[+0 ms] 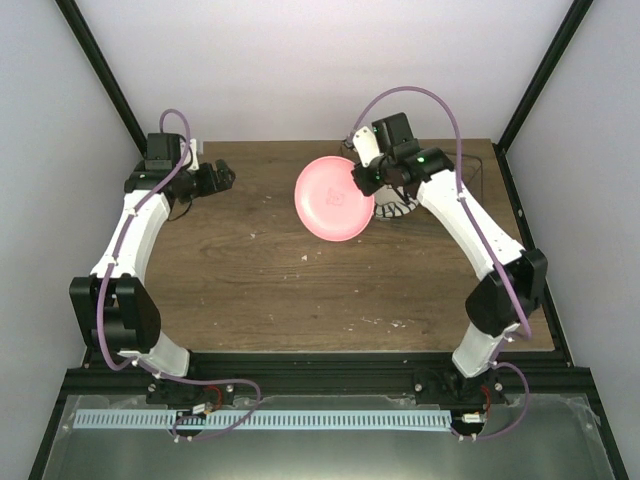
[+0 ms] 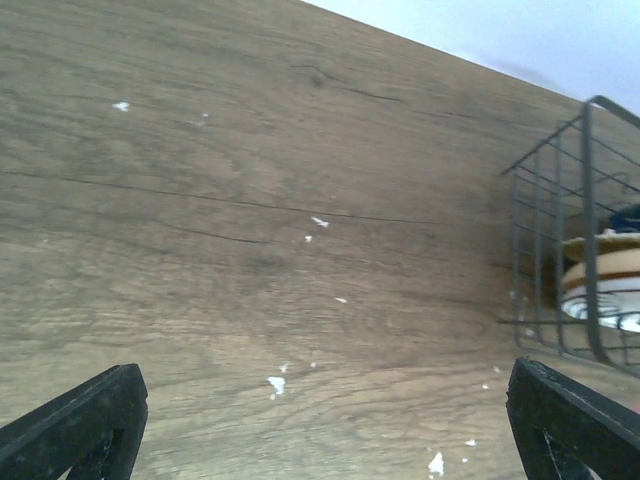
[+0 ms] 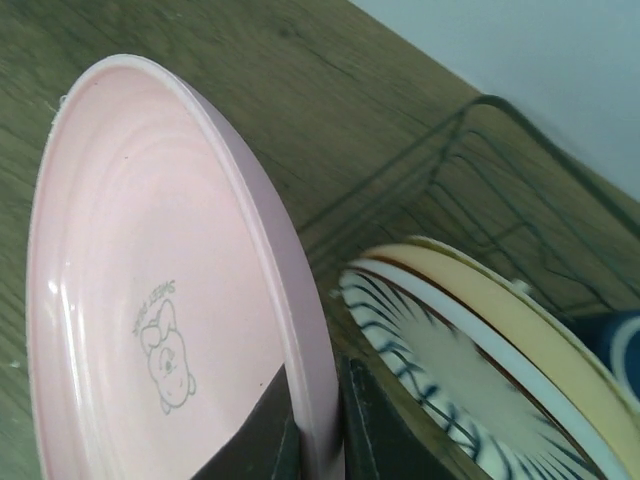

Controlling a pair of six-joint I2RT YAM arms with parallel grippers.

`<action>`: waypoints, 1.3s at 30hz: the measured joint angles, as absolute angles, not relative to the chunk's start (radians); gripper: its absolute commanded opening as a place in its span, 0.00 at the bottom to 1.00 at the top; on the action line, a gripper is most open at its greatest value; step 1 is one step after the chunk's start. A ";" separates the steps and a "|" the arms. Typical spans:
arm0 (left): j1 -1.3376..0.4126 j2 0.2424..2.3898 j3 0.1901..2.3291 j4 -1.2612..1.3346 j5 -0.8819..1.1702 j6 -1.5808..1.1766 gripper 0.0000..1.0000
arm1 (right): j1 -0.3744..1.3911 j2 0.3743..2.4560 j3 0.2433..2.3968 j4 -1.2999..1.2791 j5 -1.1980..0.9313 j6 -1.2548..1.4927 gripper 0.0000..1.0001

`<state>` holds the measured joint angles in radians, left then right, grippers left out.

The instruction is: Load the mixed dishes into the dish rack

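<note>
Overhead, plate: the pink plate (image 1: pixel 335 198) is held up in the air over the far part of the table (image 1: pixel 300 290), right of centre, its face turned toward the camera.
Overhead, right arm: the right gripper (image 1: pixel 372 178) meets the plate at its right rim.
Overhead, left arm: the left gripper (image 1: pixel 222 178) sits by the far left corner, well apart from the plate.
Left wrist, fingers: the two black fingers (image 2: pixel 80 430) are spread wide at the bottom corners of the view, with only bare wood between them.
Left wrist, rack: the wire dish rack (image 2: pixel 590 220) stands on the table at the right side of the view. Behind its bars are two plates (image 2: pixel 600 285) and part of a dark blue mug (image 2: pixel 628 215).
Right wrist, fingers: the dark fingers are clamped on the pink plate's lower rim, one on each face.
Right wrist, rack: just beyond the held plate, a striped plate (image 3: pixel 440 385) and a yellow plate (image 3: pixel 530 330) lean side by side inside the rack, with the mug behind them.
</note>
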<state>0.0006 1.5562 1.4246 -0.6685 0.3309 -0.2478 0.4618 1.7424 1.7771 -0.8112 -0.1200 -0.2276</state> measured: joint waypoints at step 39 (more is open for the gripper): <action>0.001 1.706 1.498 -0.706 0.289 -0.258 1.00 | 0.270 1.144 0.945 0.022 -0.173 -1.102 0.01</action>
